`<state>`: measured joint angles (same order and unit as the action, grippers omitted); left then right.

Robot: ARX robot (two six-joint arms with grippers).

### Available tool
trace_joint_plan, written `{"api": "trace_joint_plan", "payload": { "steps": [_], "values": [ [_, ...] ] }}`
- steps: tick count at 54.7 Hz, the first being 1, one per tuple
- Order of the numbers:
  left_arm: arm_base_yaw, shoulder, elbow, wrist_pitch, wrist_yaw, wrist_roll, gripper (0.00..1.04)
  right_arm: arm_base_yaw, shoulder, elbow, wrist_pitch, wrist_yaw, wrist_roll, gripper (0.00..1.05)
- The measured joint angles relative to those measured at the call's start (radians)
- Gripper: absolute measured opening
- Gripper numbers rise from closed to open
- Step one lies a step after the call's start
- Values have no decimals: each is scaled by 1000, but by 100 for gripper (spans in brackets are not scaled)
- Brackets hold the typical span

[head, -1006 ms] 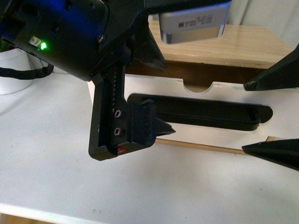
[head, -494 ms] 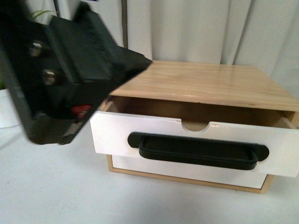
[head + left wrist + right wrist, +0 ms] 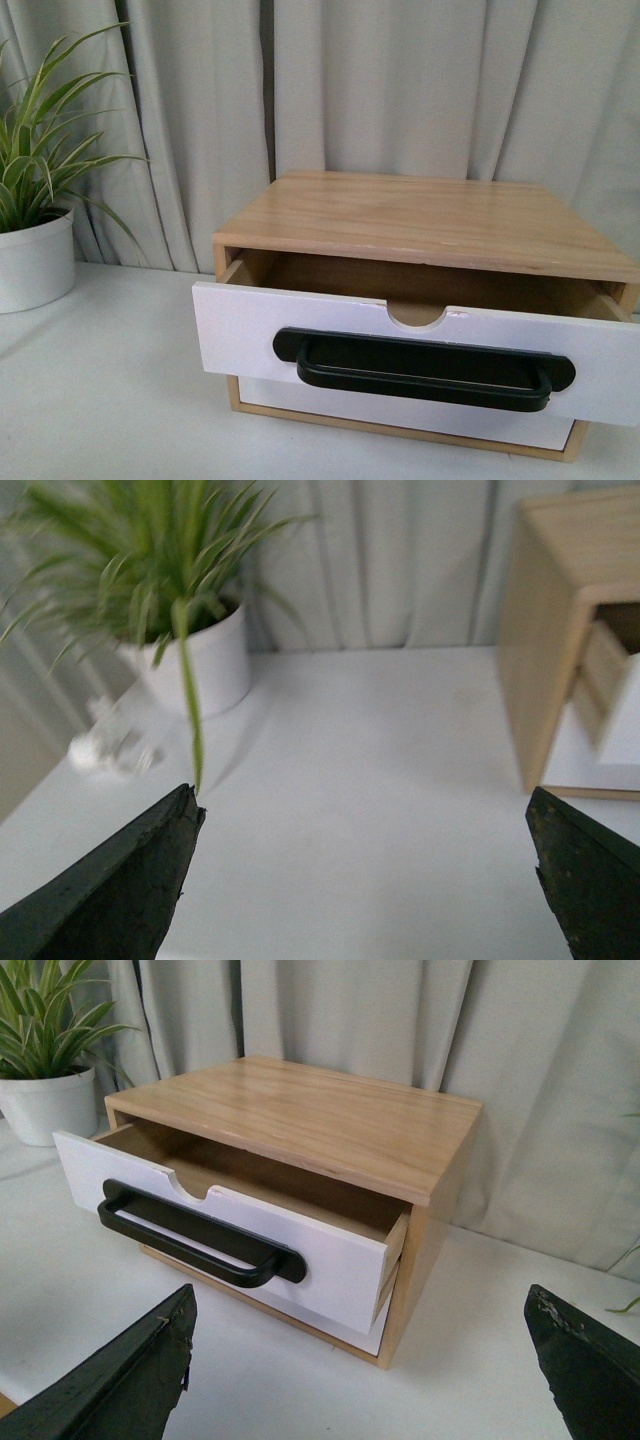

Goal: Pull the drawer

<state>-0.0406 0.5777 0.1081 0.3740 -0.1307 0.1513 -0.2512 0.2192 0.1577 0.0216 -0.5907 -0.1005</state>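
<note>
Front view: the drawer [image 3: 235,335] sticks partly out of its box [image 3: 420,215], near the table's [image 3: 100,400] back edge. The left claw [image 3: 360,802] and right claw [image 3: 360,1298] gape wide, holding nothing. Pulled too far, the drawer might drop out.

The light in here is soft and even, and it seems to come mostly from above. The white-fronted drawer with the long black bar handle [image 3: 240,335] drops a gentle shadow onto the plain white panel [image 3: 450,424] under it, and its inside goes dim brown. The light wooden cabinet top [image 3: 420,215] has a faint sheen. The front view is a touch hazy overall. The left wrist view is the worst: the green spiky plant in a white pot [image 3: 190,650] is smeared, and the drawer front looks washed out there. The right wrist view is the crispest.
</note>
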Motion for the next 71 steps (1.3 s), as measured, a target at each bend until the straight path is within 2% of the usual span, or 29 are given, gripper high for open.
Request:
{"api": "trace_joint_plan", "payload": {
  "steps": [9,10,11,14,16,19,24,28,37,39,69,71],
  "values": [
    [16,-11,-10,-2,10,-66,99,0,-10,0,-2,5,40,96],
    [22,-11,-16,15,33,-79,97,0,-10,0,-2,6,42,96],
    [27,-13,-24,45,66,-88,93,16,-20,-1,-10,47,47,94],
    [34,-25,-41,91,116,-111,84,121,-73,-15,-40,300,67,85],
    [35,-41,-48,92,125,-123,77,187,-99,-31,-42,431,73,77],
    [37,-69,-59,80,127,-131,66,233,-122,-41,-41,542,77,67],
    [38,-109,-67,54,130,-137,50,244,-134,-57,-39,589,84,51],
    [38,-130,-99,68,131,-139,32,246,-143,-74,-37,587,84,35],
    [38,-194,-99,14,130,-146,4,247,-159,-88,-34,587,85,5],
    [38,-216,-99,-7,130,-151,4,247,-163,-93,-33,587,85,1],
    [38,-406,-99,-200,131,-152,4,248,-215,-151,-25,587,88,1],
    [38,-453,-98,-261,131,-152,4,248,-215,-151,-25,587,88,1]
  ]
}}
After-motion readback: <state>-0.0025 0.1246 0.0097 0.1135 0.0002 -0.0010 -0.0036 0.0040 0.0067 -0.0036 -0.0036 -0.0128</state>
